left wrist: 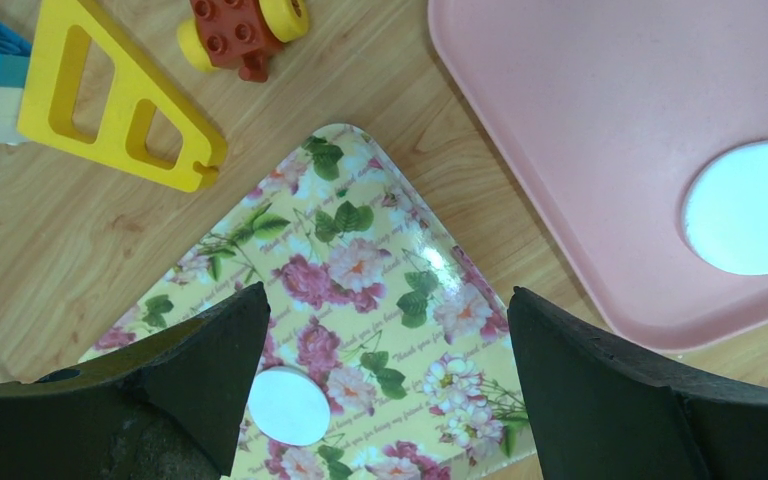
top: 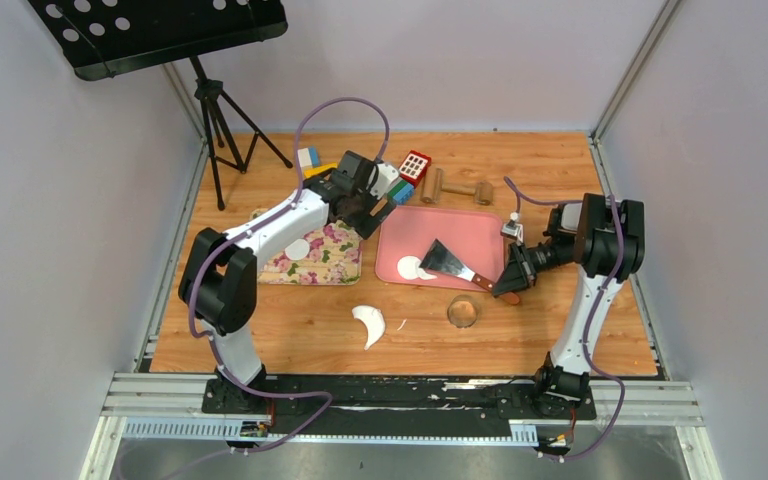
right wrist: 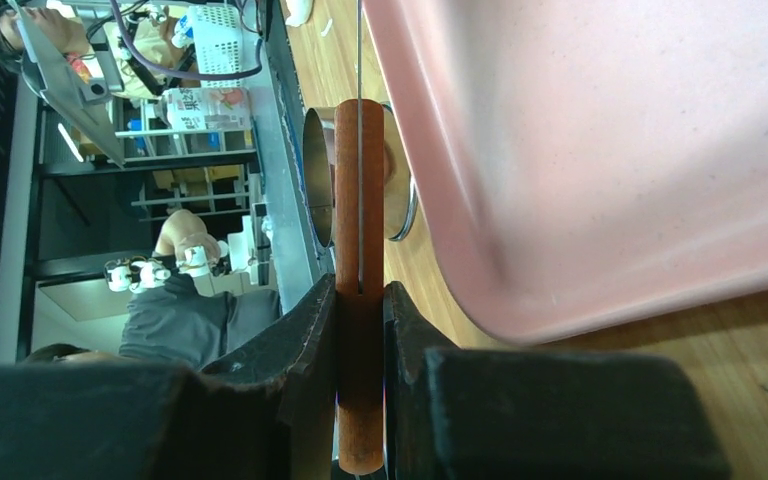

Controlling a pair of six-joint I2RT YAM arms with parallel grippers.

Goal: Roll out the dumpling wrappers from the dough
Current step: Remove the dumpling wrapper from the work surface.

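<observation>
One dumpling wrapper (top: 298, 248) (left wrist: 288, 405), a thin white disc, lies on the floral tray (top: 332, 262) (left wrist: 360, 200). A second wrapper (top: 413, 268) (left wrist: 750, 208) lies on the pink tray (top: 410, 228) (left wrist: 580, 110) (right wrist: 610, 150). My left gripper (top: 362, 203) (left wrist: 390, 400) hangs open over the floral tray's far right corner, holding nothing. My right gripper (top: 511, 277) (right wrist: 360, 310) is shut on the wooden handle (right wrist: 360, 220) of a metal scraper (top: 445, 258), whose blade rests on the pink tray beside the second wrapper. A crescent scrap of dough (top: 368, 324) lies on the table nearer the front.
A small metal ring (top: 463, 312) (right wrist: 318, 175) stands on the table just in front of the pink tray. A wooden rolling pin (top: 455, 187) and toy blocks (top: 412, 165) (left wrist: 110, 110) lie at the back. A music stand's tripod (top: 218, 120) stands at the back left.
</observation>
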